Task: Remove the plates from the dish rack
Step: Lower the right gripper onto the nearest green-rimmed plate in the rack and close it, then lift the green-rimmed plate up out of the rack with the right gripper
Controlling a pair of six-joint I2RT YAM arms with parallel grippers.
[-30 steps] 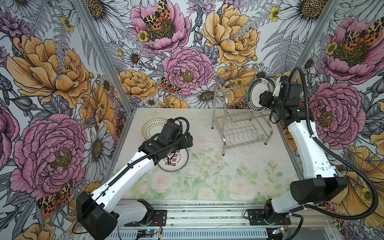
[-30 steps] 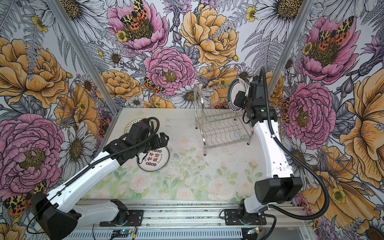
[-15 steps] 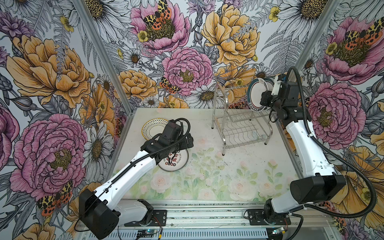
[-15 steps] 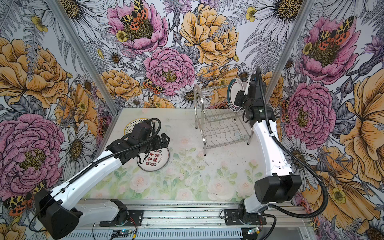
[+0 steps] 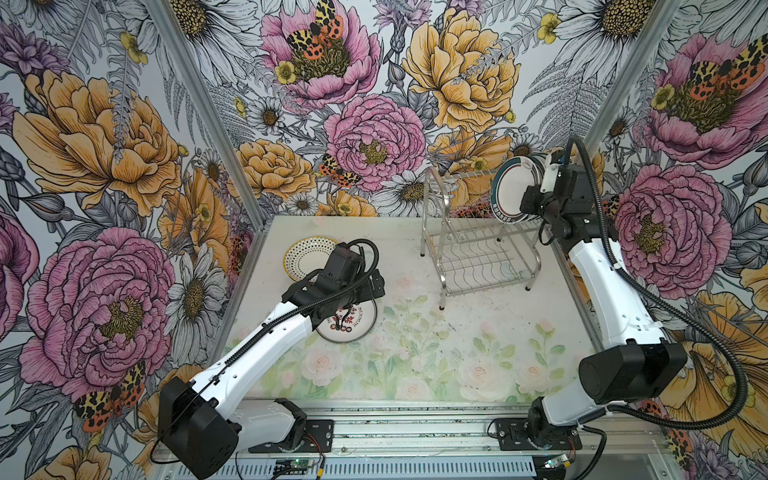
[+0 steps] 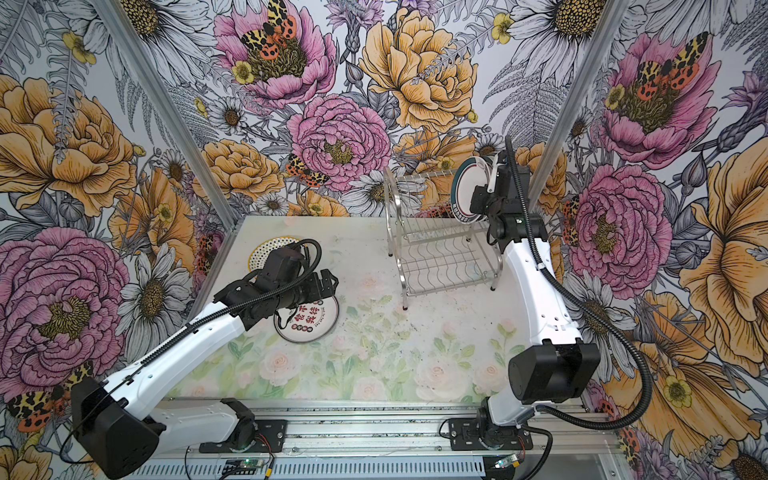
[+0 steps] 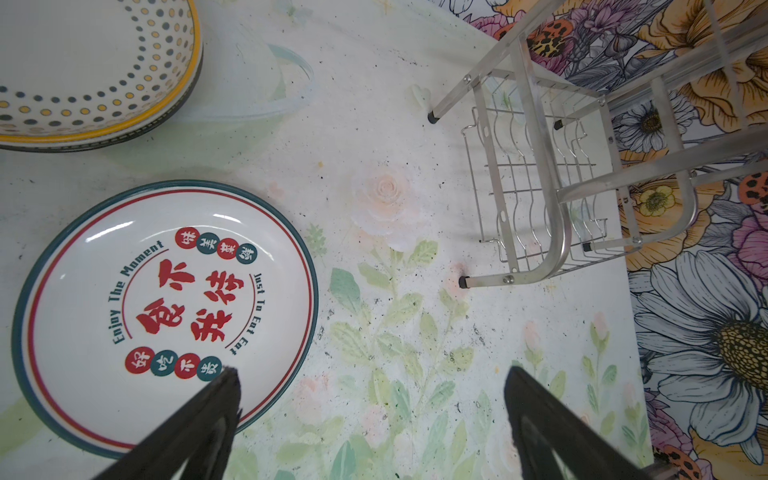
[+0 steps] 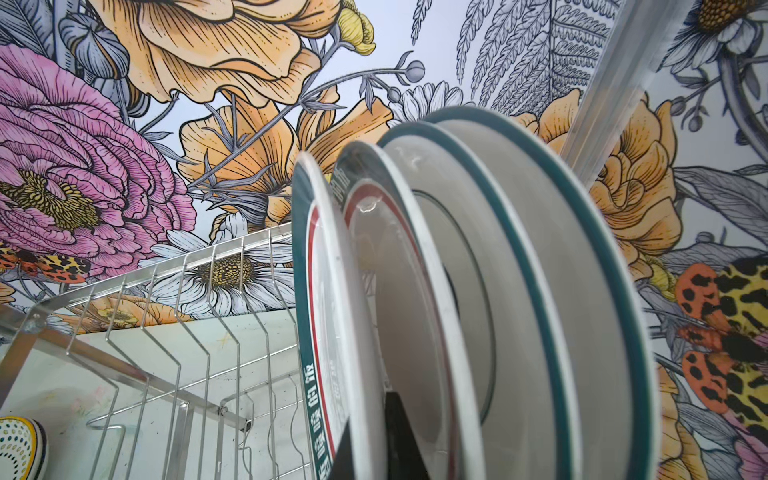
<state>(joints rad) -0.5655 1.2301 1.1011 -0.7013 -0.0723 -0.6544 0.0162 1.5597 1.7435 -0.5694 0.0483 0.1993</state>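
Note:
The steel dish rack (image 5: 478, 253) (image 6: 440, 257) stands at the back right of the table. Several teal-rimmed plates (image 5: 509, 195) (image 6: 469, 191) stand upright at the right end of its upper tier. My right gripper (image 5: 528, 204) (image 8: 370, 436) is shut on the rim of the foremost plate (image 8: 328, 311), one finger on each face. The other rack plates (image 8: 519, 291) stand close behind it. My left gripper (image 5: 376, 286) (image 7: 371, 374) hangs open and empty over the table, beside a red-character plate (image 5: 347, 328) (image 7: 166, 307) lying flat.
Yellow-dotted plates (image 5: 305, 255) (image 7: 83, 62) are stacked at the back left of the table. The rack's lower tier (image 7: 540, 187) holds nothing. Floral walls close in the back and both sides; the right wall is just behind the right arm.
The right gripper's jaws have closed onto the front plate's rim, and its wrist has shifted slightly at the rack's right end. The left arm has barely moved.

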